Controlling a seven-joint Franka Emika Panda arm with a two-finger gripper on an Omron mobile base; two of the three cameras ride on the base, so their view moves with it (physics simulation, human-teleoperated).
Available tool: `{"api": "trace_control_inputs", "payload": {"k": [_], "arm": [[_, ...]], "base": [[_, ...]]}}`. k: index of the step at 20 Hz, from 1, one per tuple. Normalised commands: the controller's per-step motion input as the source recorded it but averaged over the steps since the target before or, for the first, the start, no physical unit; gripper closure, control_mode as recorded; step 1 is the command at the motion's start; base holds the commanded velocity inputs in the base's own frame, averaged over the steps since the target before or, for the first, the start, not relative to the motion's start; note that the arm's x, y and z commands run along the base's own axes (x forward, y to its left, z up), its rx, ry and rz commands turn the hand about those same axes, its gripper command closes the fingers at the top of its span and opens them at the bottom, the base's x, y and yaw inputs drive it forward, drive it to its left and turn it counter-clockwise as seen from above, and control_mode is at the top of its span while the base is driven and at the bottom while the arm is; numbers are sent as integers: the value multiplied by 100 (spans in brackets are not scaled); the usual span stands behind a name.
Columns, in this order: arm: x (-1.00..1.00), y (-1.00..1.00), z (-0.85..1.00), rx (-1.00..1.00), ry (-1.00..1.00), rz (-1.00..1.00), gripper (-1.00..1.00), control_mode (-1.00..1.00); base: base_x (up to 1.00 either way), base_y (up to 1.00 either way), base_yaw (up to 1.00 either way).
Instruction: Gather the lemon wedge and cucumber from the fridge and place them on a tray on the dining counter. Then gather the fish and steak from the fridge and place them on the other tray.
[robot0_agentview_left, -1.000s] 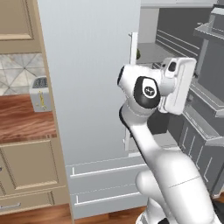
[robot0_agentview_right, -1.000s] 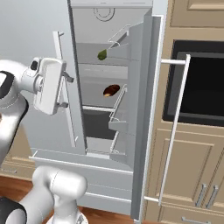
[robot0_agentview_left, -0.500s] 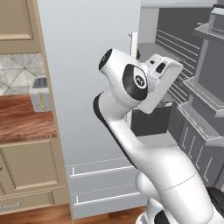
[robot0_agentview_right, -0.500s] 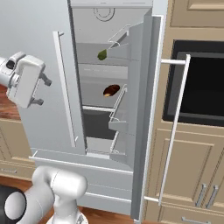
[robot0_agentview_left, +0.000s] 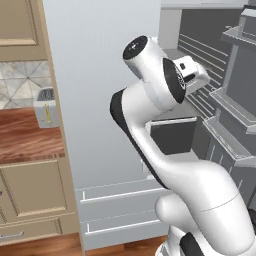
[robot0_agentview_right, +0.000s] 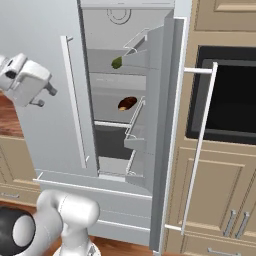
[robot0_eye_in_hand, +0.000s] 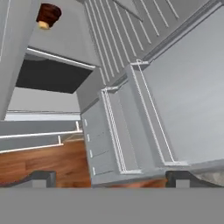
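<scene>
The fridge (robot0_agentview_right: 47, 135) has its left door shut and its right door swung open. On an upper shelf lies the dark green cucumber (robot0_agentview_right: 116, 62). Below it, on the middle shelf, sits the reddish-brown steak (robot0_agentview_right: 127, 103), which the hand view catches at its top left as the steak (robot0_eye_in_hand: 47, 15). My gripper (robot0_agentview_right: 43, 96) hangs in front of the shut left door, left of the open compartment and well apart from both foods. In the hand view the gripper (robot0_eye_in_hand: 110, 178) is open, with nothing between its tips. The lemon wedge, fish, both trays and the dining counter are out of view.
The open fridge door (robot0_agentview_right: 170, 125) with its long bar handle (robot0_agentview_right: 199, 150) juts out on the right, its racks (robot0_eye_in_hand: 118, 131) close under my hand. A black oven (robot0_agentview_right: 225, 95) stands beyond. A toaster (robot0_agentview_left: 46, 107) sits on the wooden counter left of the fridge.
The arm has swung left and its elbow has risen. The open gripper moved from near the open compartment to in front of the shut left door.
</scene>
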Motion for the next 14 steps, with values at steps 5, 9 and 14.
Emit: {"api": "trace_control_inputs", "payload": {"k": [5, 9, 14], "arm": [[43, 4, 0, 24, -16, 14, -100, -100], [53, 10, 0, 13, -9, 18, -100, -100], [59, 29, 0, 2, -2, 20, -100, -100]], "base": [[0, 0, 0], [0, 0, 0], [0, 0, 0]]}}
